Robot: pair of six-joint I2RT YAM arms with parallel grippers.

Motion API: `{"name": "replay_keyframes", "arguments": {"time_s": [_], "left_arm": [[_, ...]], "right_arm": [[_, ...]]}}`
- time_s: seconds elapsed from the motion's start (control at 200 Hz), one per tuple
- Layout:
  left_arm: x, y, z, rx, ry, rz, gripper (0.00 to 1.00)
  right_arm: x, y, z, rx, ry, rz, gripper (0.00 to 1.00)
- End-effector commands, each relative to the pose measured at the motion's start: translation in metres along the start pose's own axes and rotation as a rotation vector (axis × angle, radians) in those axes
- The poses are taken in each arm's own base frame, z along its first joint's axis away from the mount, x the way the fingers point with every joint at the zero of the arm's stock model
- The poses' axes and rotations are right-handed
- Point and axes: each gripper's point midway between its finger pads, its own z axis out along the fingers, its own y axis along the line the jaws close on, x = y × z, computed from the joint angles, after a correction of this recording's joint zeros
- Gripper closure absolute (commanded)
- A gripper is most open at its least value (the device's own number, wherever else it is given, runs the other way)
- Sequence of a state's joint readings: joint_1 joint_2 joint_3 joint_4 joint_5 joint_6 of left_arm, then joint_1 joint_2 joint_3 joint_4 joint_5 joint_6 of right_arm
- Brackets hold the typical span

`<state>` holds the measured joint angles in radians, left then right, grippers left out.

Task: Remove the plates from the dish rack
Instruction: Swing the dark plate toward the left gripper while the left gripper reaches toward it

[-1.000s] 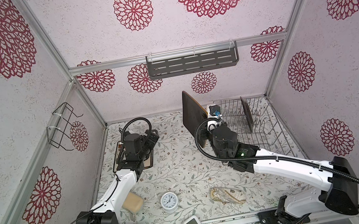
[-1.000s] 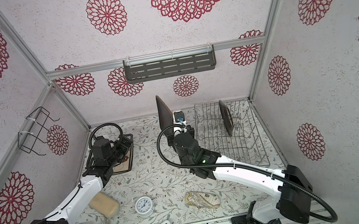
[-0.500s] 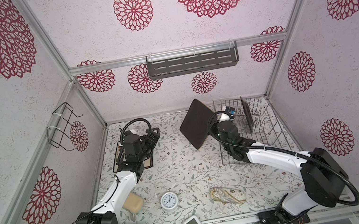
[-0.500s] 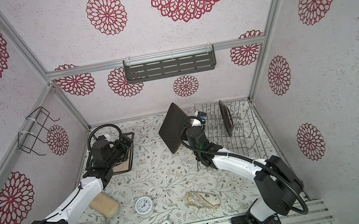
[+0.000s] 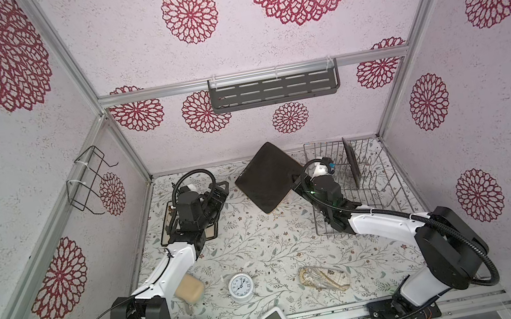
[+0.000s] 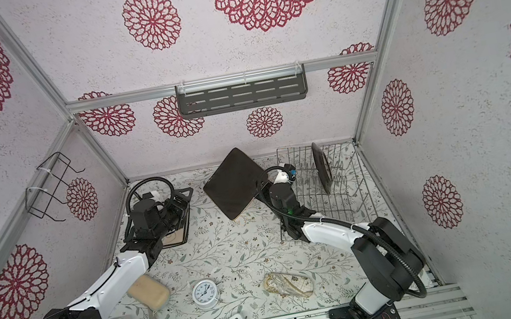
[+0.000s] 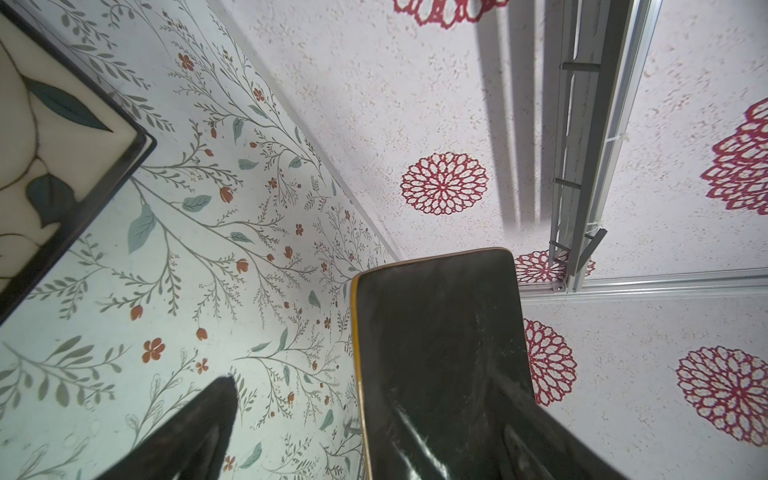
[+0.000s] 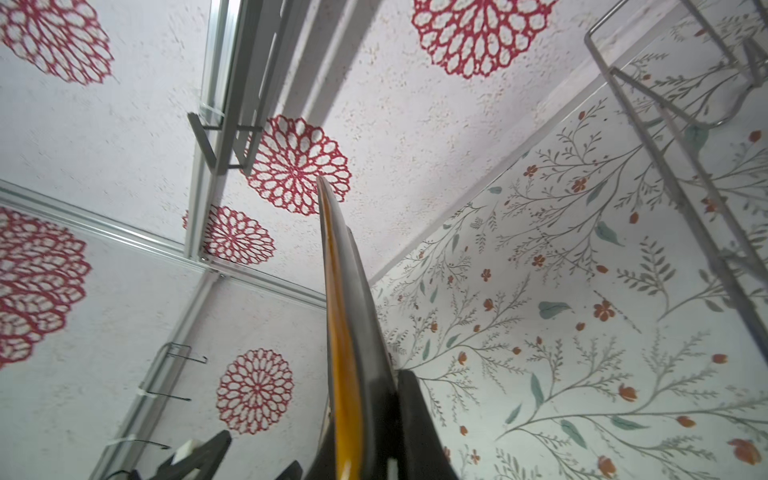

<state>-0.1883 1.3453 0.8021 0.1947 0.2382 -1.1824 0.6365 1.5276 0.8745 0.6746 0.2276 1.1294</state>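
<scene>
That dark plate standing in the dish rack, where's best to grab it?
Probably pinch the top rim of the dark plate from above: it stands on edge between tines of the dish rack, leaving its thin upper edge exposed, with wires guarding it below.

Clock [image 5: 241,286] between tan block [image 5: 190,288], clear packet [image 5: 324,278]

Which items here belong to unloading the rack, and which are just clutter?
Job: dish rack, dark square plate in right gripper, upright plate in rack, flower-painted plate.
Lying about: clock, beige block, clear packet, wire holder, grey shelf.
</scene>
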Motion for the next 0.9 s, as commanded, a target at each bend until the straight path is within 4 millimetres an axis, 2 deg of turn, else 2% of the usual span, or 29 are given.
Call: {"name": "replay_keyframes", "arguments": {"time_s": [0.0,0.115,0.225,0.46,0.891], "left_arm": [[0.004,-0.002,0.003,0.029,0.010,0.002,0.02],[0.006,-0.008,0.007,0.054,0.030,-0.002,0.00],[0.009,-0.013,0.011,0.079,0.049,-0.007,0.03],[0.011,-0.020,0.015,0.104,0.057,-0.012,0.09],[0.024,-0.026,0.027,0.131,0.091,-0.016,0.27]], "right_arm": [[-0.056,0.090,-0.019,-0.373,-0.121,0.262,1.00],[-0.049,0.089,-0.012,-0.400,-0.075,0.313,1.00],[-0.042,0.089,-0.005,-0.420,-0.043,0.352,1.00],[-0.025,0.101,0.005,-0.479,0.052,0.393,1.00],[-0.016,0.106,0.006,-0.487,0.062,0.434,1.00]]}}
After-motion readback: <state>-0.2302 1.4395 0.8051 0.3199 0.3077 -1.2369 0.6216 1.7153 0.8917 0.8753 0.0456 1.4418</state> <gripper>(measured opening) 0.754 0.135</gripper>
